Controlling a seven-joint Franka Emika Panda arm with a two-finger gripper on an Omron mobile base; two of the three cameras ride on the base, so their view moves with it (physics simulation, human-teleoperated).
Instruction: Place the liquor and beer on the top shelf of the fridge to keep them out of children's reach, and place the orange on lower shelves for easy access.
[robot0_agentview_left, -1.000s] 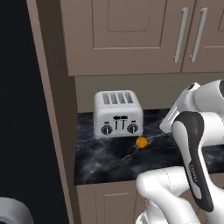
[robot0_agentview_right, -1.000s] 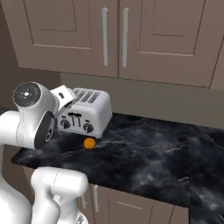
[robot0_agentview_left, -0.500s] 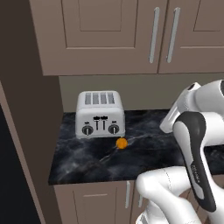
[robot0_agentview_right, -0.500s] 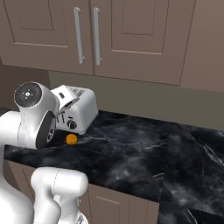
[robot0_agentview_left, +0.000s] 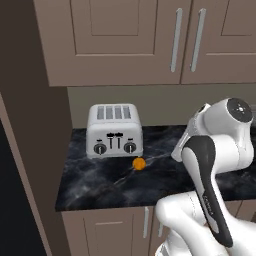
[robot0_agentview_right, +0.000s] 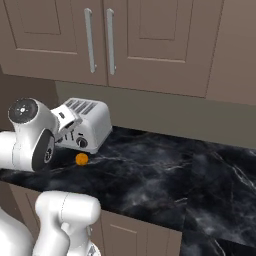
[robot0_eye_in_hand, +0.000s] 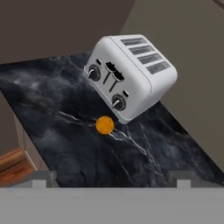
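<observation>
Orange by the toaster
The orange (robot0_eye_in_hand: 105, 125) lies on the table (robot0_eye_in_hand: 52, 122) just before the toaster (robot0_eye_in_hand: 131, 74), well beyond the fingers (robot0_eye_in_hand: 43, 177); they stand wide apart.

The pincer (robot0_eye_in_hand: 112, 177) shows as two dim finger stubs at the bottom of the hand view, standing wide apart. In the right base view the arm covers the left end of the toaster (robot0_agentview_right: 87, 122) and part of the bench (robot0_agentview_right: 165, 175) beside the orange (robot0_agentview_right: 81, 159). In the left base view the arm hides the right stretch of the bench. The cupboards (robot0_agentview_left: 150, 40) are cut off by the top edge.
</observation>
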